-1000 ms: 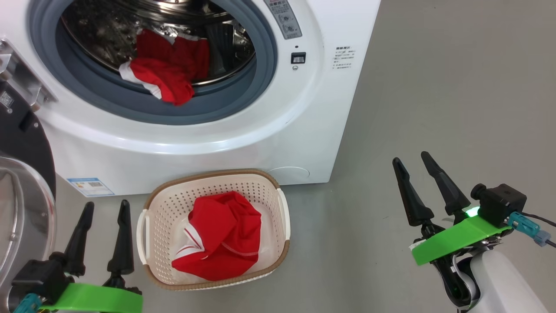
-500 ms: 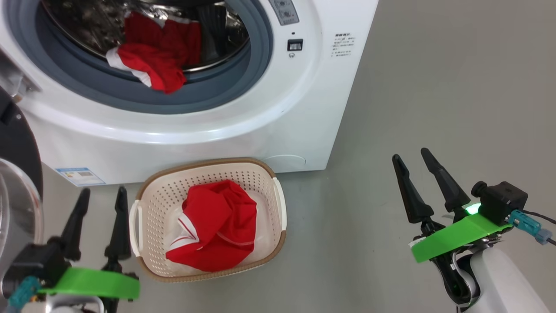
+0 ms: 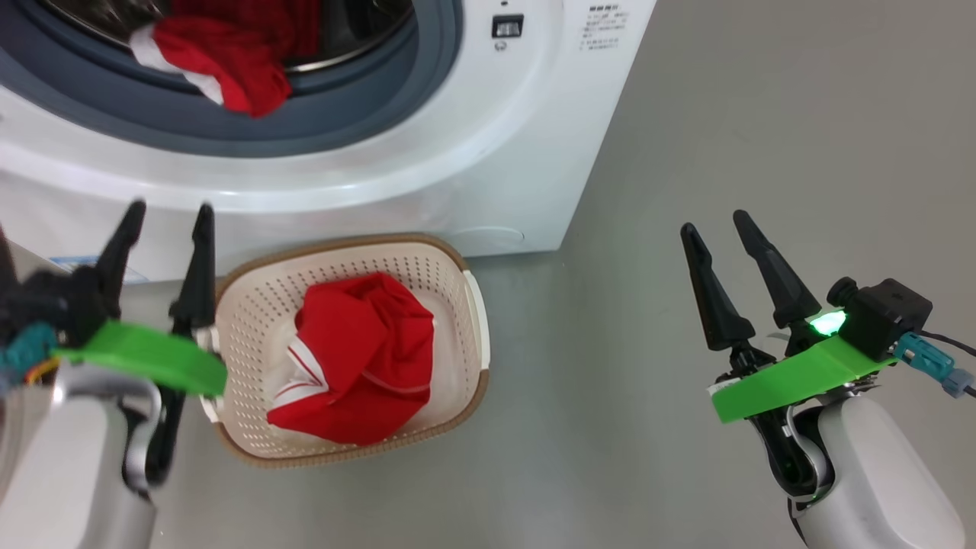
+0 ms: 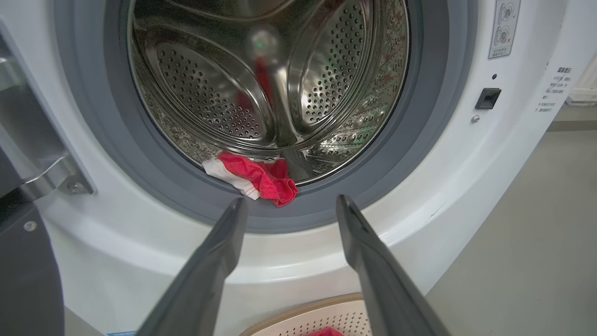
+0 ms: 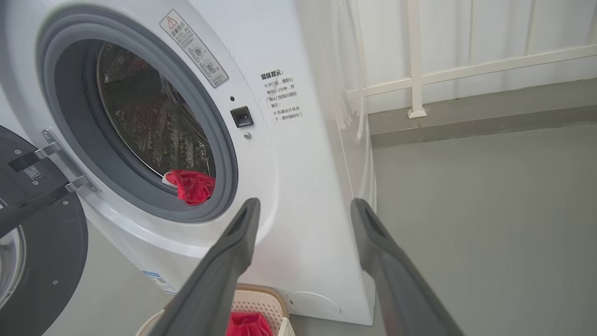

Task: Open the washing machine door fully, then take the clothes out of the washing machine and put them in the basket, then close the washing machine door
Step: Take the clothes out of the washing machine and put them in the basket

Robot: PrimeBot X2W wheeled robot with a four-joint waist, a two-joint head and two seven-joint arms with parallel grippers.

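The washing machine (image 3: 457, 168) stood with its door (image 5: 46, 266) swung out to the robot's left, leaving the grey gasket (image 4: 433, 116) and steel drum (image 4: 210, 93) exposed. A red-and-white garment (image 3: 221, 61) lay at the drum's front lip, spilling partly over the gasket.

The left gripper (image 3: 171, 207) hung before the machine's lower front panel, its two dark fingers spread apart and holding nothing. In the left wrist view the garment lay just beyond the fingertips, between them and a little toward the left one (not touched by either).

A second red garment (image 3: 358, 358) lay crumpled in the basket (image 3: 343, 267), which sat on the grey floor (image 3: 724, 114) close against the foot of the machine. The basket was just to the right of the left gripper, whose green bracket overlapped the basket's left rim in the head view.

The right gripper (image 3: 713, 221) stood well to the right of the basket, over the floor off the machine's right corner, its fingers likewise parted and empty. Its wrist view looked across the machine's front from the side. There the garment in the drum sat up and to the left of the fingertips, well apart from them, and the basket's garment showed at the bottom edge between the two fingers.
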